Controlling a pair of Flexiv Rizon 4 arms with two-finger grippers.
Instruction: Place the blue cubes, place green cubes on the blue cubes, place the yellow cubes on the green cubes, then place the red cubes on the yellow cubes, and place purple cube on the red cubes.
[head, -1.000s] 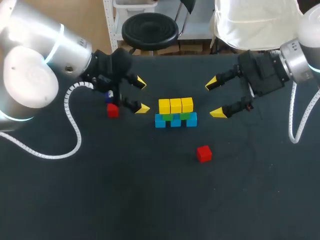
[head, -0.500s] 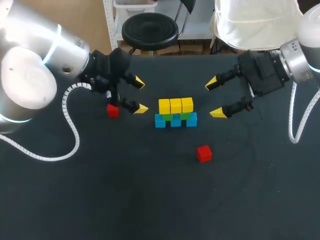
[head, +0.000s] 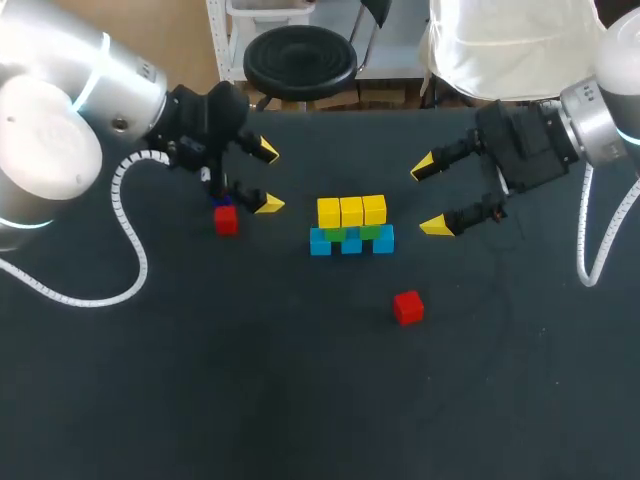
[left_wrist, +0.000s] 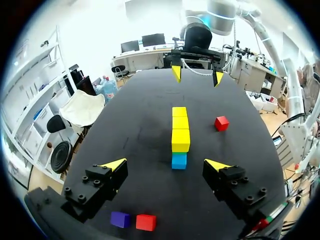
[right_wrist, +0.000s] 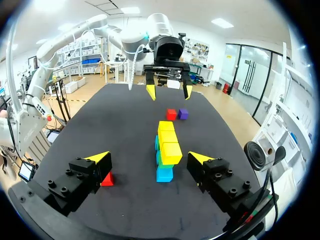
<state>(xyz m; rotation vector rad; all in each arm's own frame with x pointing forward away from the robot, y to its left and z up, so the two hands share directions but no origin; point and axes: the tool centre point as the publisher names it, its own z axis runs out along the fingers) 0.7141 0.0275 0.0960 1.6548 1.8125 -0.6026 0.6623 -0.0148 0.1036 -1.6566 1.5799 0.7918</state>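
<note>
The left pincer (head: 266, 177), released and empty, has backed toward ten o'clock, nearer the red cube (head: 226, 221) needed next.

Matt black table (head: 300, 400), smooth plastic-looking yellow cubes (head: 351, 211), glossy silver left arm (head: 60, 120), matt red cube (head: 408, 307)

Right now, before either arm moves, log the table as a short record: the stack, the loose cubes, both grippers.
stack: blue cubes in a row, green cubes on them, three yellow cubes on top
front red cube: lying alone, on the robot's side of the stack
left red cube: by the left gripper, not held
purple cube: beside the left red cube
left arm: left gripper open, empty
right arm: right gripper open, empty, right of the stack
not yet stacked: red, purple
</note>
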